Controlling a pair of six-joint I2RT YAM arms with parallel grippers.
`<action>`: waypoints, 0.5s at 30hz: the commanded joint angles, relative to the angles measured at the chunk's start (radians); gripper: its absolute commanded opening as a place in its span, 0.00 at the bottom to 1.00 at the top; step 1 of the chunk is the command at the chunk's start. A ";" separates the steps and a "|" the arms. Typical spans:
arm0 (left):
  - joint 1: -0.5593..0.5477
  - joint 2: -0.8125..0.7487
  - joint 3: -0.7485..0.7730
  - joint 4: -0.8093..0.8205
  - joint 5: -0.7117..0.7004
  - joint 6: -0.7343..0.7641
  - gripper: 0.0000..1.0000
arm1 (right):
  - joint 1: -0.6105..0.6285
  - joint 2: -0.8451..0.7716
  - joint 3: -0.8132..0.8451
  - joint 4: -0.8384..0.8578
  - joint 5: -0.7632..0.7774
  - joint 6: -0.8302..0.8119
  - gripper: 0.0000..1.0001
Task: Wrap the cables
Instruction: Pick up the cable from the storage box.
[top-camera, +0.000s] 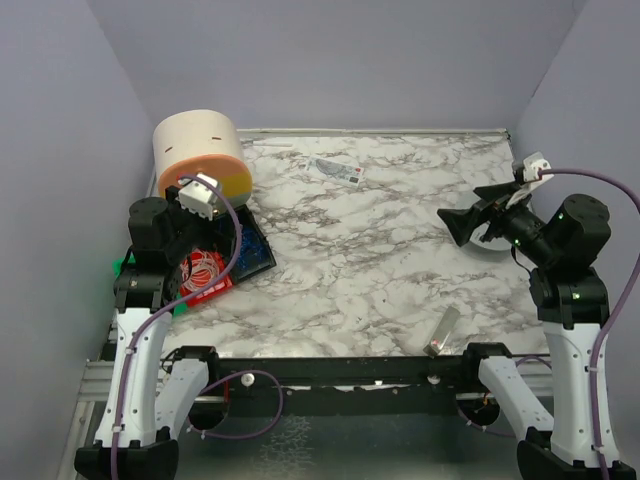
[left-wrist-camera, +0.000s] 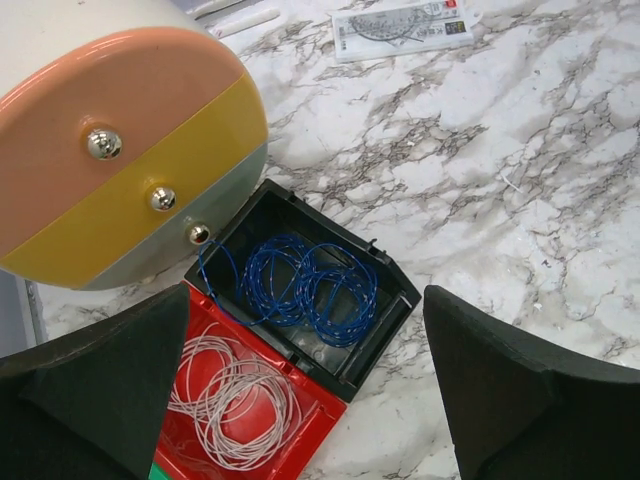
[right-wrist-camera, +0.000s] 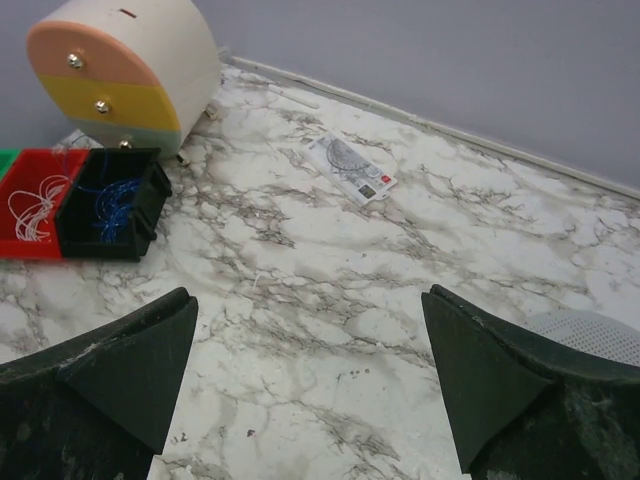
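left gripper (left-wrist-camera: 310, 400): is hovering above the two bins at the table's (top-camera: 380, 270) left edge. its jaws are standing spread wide and are pinching nothing.

right gripper (right-wrist-camera: 310, 385): is hanging over the right side of the table, facing left across the bare marble. its jaws are also spread wide and empty. a white disc (right-wrist-camera: 590, 335) is lying just beside its right finger.

cable: the thin grey wire is not showing in any view. it may be blending into the marble veins, but that cannot be told, so its place is going unrecorded.

black bin (left-wrist-camera: 395, 300): is holding a blue coil (left-wrist-camera: 310, 285), already wound.

red bin (left-wrist-camera: 320, 425): is touching the black bin and holding a white coil (left-wrist-camera: 235, 400), also wound.

drum (top-camera: 200, 150): is sitting round and striped behind the bins, with three knobs on its face.

card (top-camera: 337, 171): is lying flat near the far wall.

grey bar (top-camera: 443, 332): is lying near the front edge.

progress, as judged: two coils are sitting stowed, yet no gripper is gripping any wire, so wrapping is not looking under way. finding the loose cable, pinching it and winding it are all remaining.
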 joint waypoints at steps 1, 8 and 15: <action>0.027 -0.018 -0.016 0.024 0.041 0.008 0.99 | -0.006 -0.016 -0.026 0.028 -0.101 -0.021 1.00; 0.034 -0.017 -0.048 0.026 0.093 0.033 0.99 | -0.006 -0.018 -0.089 0.063 -0.159 -0.086 1.00; 0.037 -0.010 -0.069 0.028 0.098 0.058 0.99 | -0.006 -0.007 -0.126 0.103 -0.152 -0.086 1.00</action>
